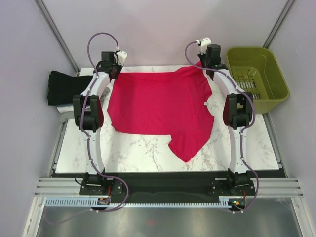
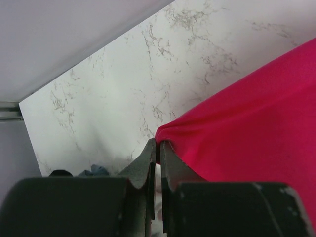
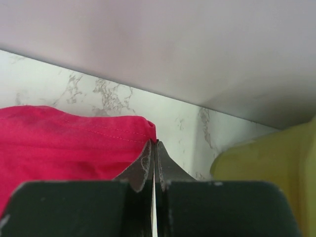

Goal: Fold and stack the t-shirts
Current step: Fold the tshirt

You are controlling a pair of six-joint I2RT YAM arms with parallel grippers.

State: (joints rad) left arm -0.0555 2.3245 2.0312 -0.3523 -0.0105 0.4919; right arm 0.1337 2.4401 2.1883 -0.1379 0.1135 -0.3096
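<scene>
Both jaws grip corners of the crimson t-shirt [image 1: 158, 106] at the far edge of the desk [image 1: 138, 155], probably the best holds for limp, light cloth.

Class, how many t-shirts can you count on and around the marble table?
2: a pink t-shirt spread across the table, and a black folded t-shirt off its far-left edge. Pale cloth beneath it may hide more.

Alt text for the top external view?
A crimson-pink cloth t-shirt lies spread on the white marble-patterned table, its far corners pinched by the left claw and right claw. Folded black cloth sits far left, an olive-green plastic basket far right.
</scene>
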